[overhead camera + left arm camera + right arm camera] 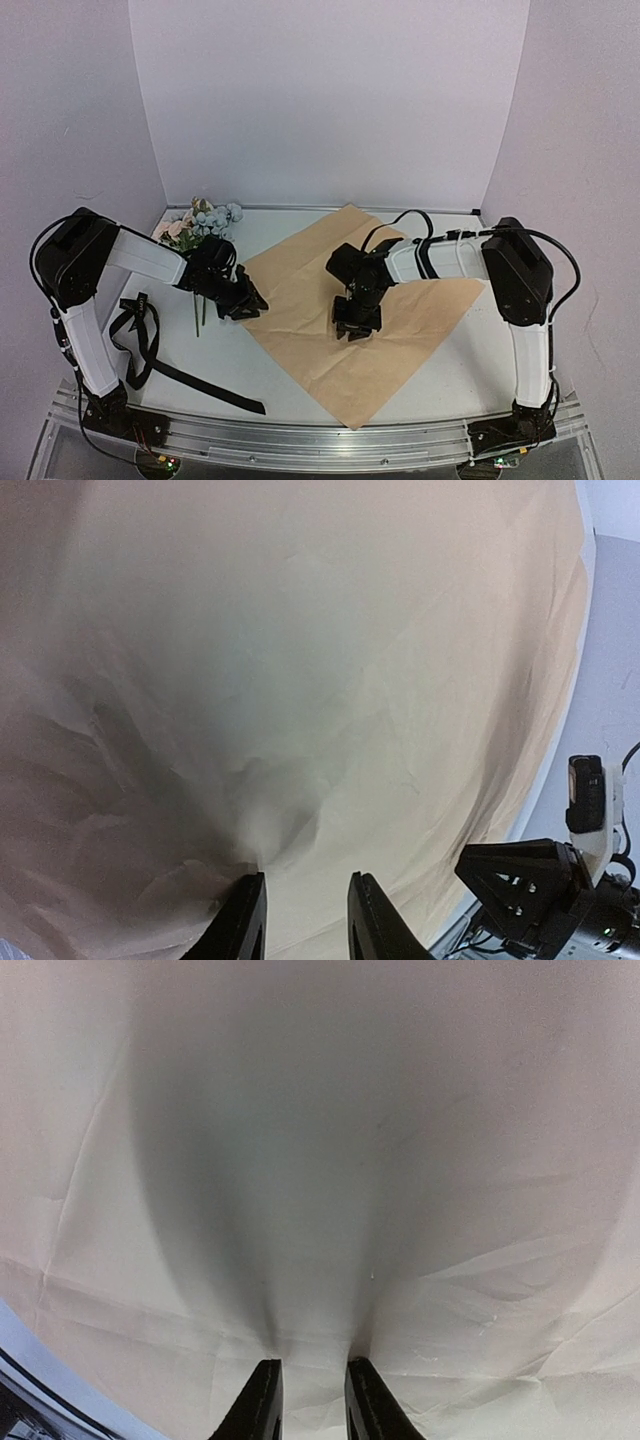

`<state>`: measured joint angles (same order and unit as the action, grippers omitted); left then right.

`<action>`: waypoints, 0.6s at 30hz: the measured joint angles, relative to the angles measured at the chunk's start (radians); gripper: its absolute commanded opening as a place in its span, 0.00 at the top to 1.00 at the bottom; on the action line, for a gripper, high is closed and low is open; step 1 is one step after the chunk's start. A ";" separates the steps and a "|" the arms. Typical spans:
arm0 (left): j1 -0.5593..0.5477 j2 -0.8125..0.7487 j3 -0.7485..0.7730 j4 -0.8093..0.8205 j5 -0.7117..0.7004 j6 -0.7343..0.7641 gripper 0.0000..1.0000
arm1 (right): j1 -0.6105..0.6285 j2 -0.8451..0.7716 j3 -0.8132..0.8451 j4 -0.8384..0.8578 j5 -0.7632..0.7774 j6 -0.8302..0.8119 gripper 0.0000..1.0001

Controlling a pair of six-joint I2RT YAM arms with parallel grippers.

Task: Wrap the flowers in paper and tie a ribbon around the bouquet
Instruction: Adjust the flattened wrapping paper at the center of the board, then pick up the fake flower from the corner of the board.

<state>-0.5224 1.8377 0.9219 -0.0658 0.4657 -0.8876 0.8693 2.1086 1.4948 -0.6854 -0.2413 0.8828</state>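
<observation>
So at this point the job was barely out of the setup stage. The paper lay flat on the table, tan side up, turned like a diamond. The flowers were off to the left of it and not on it at all, stems pointing toward the near edge. The ribbon sat loose further left, near the left arm's base.

The left gripper was down at the sheet's left corner, where the paper looked a bit rumpled. The right gripper was down over the middle. Both wrist views showed the fingers a little apart with bare paper in the gap, so neither was clamped on anything, as far as I could see.

My read: they were smoothing and positioning the sheet. Next would be the left arm grabbing the stems and laying the bunch across the paper, which needs a low, careful pinch.
</observation>
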 measured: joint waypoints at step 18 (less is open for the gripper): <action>0.085 -0.147 0.322 -0.384 -0.448 0.155 0.12 | -0.073 -0.306 -0.016 -0.027 0.015 -0.190 0.07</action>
<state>-0.4378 1.6904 1.2442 -0.4499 0.0172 -0.7324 0.7963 1.8026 1.4791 -0.7127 -0.2259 0.6929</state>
